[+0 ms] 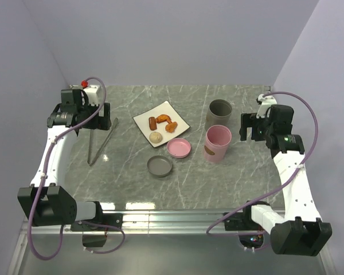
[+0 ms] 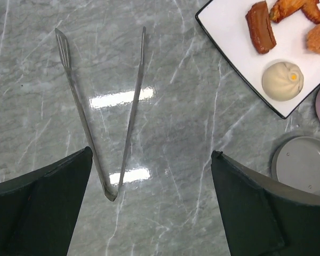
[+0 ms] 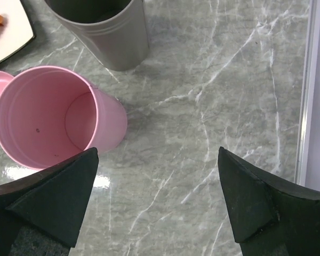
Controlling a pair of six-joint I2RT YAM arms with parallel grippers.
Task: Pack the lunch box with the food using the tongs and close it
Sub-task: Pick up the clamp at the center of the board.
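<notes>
The silvery tongs [image 1: 102,143] lie flat on the marble table, arms spread in a V with the joint toward the near edge. My left gripper [image 1: 96,123] hovers open above them. In the left wrist view the tongs [image 2: 129,114] have their joint just inside my left finger [image 2: 53,197], untouched by the gripper [image 2: 152,154]. The food sits on a white square plate [image 1: 175,112]: a brown sausage [image 1: 152,122], a curved orange-brown piece [image 1: 163,120], a nugget [image 1: 171,128] and a pale ball [image 1: 155,137]. My right gripper [image 1: 249,129] is open and empty, to the right of the pink container [image 3: 42,114].
A pink round container [image 1: 218,143] and a grey one [image 1: 219,112] stand open right of the plate; which one is the lunch box I cannot tell. A pink lid [image 1: 179,148] and a grey lid [image 1: 160,166] lie in front of the plate. Walls close in the back and sides.
</notes>
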